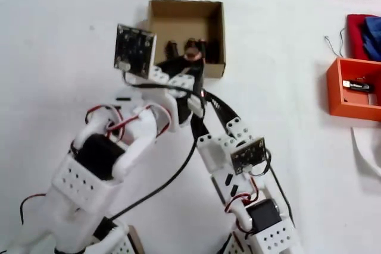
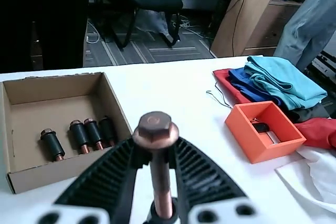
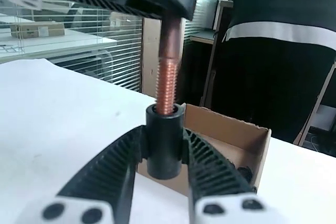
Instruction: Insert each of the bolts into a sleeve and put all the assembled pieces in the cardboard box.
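- Closest to your left wrist camera, the left gripper (image 2: 156, 151) is clamped on a copper bolt (image 2: 152, 127). The bolt stands upright between the ribbed fingers (image 2: 118, 169), with its hex head just above their tips.
- Your right wrist view adds what that one cuts off: the right gripper (image 3: 164, 148) is closed around a black sleeve (image 3: 164, 121), held upright between its fingers. The bolt's threaded end sits in the sleeve's mouth, directly above those fingertips.
- From the left wrist you can make out a dark ring around the bolt's shank at the frame edge, too cropped to read clearly.
- Beyond the left fingertips and off to one side, the cardboard box (image 2: 118, 106) holds four assembled pieces (image 2: 79, 136) lying side by side on its floor.
- In the right wrist view the box sits just behind the sleeve, and a finger partly hides the dark pieces inside it.
- In your high view both grippers meet at the box's near wall, and the arms cover the sleeve.
- Well apart on the other side of the left fingers, an orange tray (image 2: 262, 129) holds a small dark object you cannot identify. Folded clothes (image 2: 278, 80) lie just behind the tray.
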{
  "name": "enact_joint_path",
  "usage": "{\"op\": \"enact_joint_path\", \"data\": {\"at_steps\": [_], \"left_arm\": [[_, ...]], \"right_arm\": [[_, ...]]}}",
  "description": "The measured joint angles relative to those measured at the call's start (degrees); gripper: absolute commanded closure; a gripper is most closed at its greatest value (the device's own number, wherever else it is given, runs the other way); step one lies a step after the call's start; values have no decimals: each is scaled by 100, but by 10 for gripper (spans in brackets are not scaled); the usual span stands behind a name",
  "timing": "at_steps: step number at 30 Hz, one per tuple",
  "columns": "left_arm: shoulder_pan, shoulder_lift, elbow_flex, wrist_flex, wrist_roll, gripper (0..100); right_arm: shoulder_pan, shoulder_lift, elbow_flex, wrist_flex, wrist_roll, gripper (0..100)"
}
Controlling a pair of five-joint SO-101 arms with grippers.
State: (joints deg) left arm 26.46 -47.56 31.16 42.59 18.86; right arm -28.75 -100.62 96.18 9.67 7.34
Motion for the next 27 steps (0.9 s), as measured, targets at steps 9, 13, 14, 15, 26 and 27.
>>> {"op": "enact_joint_path", "data": {"at_steps": [9, 13, 14, 15, 26, 27], "left_arm": [[9, -607, 853, -62, 0, 976], [9, -607, 862, -62, -9, 976], [9, -607, 879, -62, -53, 975], [9, -615, 897, -62, -123, 975], [9, -659, 905, 615, -273, 810], [-9, -651, 905, 695, -273, 795]], "right_arm": [[-9, 0, 0, 9, 0, 976], [-18, 0, 0, 9, 0, 976], [-18, 0, 0, 9, 0, 976], [-18, 0, 0, 9, 0, 976], [-9, 0, 0, 26, 0, 976], [26, 0, 0, 26, 0, 976]]}}
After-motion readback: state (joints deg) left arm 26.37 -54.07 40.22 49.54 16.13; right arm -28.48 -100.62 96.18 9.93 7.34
